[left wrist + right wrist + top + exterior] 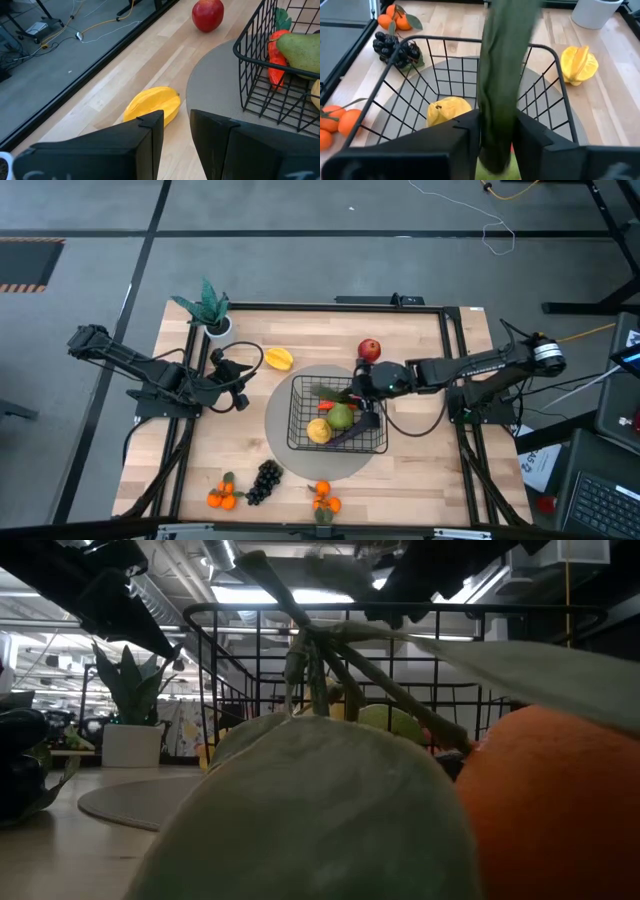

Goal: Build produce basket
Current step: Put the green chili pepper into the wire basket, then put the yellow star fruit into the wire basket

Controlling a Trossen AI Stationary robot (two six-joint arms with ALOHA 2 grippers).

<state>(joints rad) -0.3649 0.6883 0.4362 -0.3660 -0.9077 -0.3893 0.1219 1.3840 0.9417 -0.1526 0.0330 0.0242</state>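
Note:
The black wire basket (335, 418) stands on a round grey mat (282, 442). It holds a lemon (447, 111), a green pear (342, 417) and a red chili pepper (276, 57). My right gripper (371, 396) reaches over the basket's right rim, shut on a dark green cucumber (504, 75). My left gripper (176, 117) hangs open well above the table, short of the yellow starfruit (152, 102), with nothing between its fingers. The red apple (369, 349) lies on the table behind the basket. Grapes (265, 480) and tangerines (222, 496) lie near the front edge. My right gripper has the cucumber's near end (496, 142) between its two fingers, which come from the table's right, slanting down. The cucumber runs on ahead of the fingers over the basket, clear of its floor; its far end is blurred.
A teal plant in a white pot (210, 315) stands at the far left corner. A second bunch of tangerines (325, 498) lies at the front middle; one of them (550, 810) and its leaf (320, 810) fill most of the low view.

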